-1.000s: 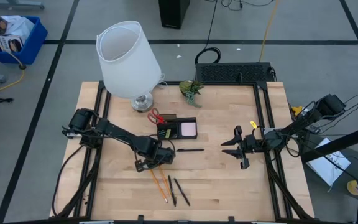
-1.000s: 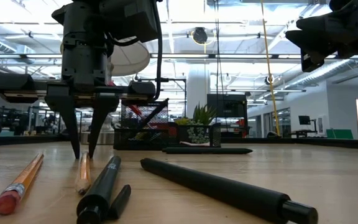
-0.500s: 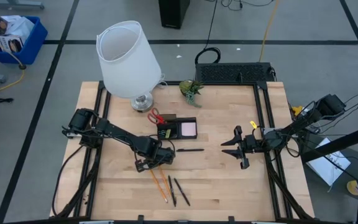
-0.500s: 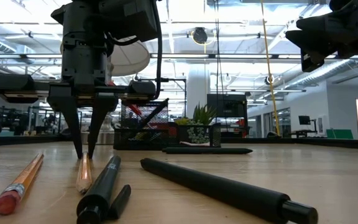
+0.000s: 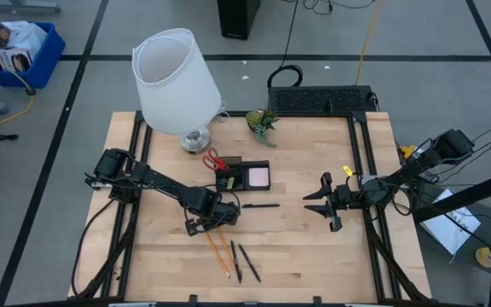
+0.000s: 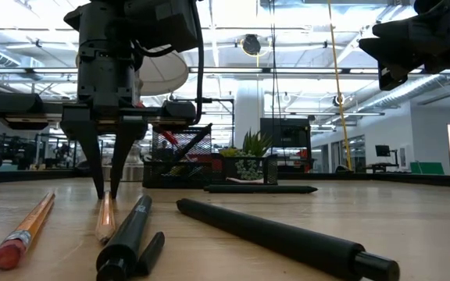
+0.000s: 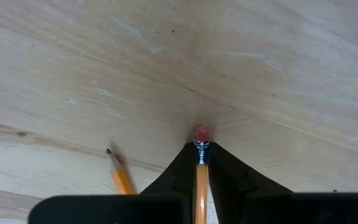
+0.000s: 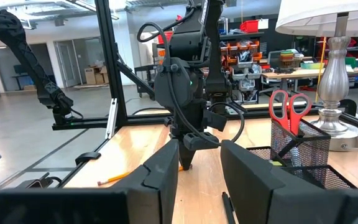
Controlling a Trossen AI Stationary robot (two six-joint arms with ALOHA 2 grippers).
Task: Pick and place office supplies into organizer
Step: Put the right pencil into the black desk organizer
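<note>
The left claw point(image 6: 106, 191) is clenched on an orange pencil point(image 7: 200, 180) lying on the bench point(image 5: 314, 256), just in front of the organizer point(image 5: 244, 177). A straight lift is advised, so the second pencil point(image 7: 119, 177) alongside is not dragged. The right claw point(image 5: 326, 203) is held part open, well right of the organizer, empty.

**Open board in the middle, clutter at the back and front**

A broad stretch of bare table point(image 5: 297, 239) is lying open between the two arms. The lamp point(image 5: 177, 81) and the plant point(image 5: 262, 122) are crowding the back edge, and the organizer point(image 5: 244, 176) is sitting just in front of the lamp base. A black pen point(image 5: 261, 205) is lying alone just in front of the organizer. The left gripper point(image 5: 215, 224) is standing, clamped on a pencil point(image 7: 201, 180), over the pencils and pens point(image 5: 241, 260) spread near the front edge. The right gripper point(image 5: 324, 203) is hanging over the right side.
</note>
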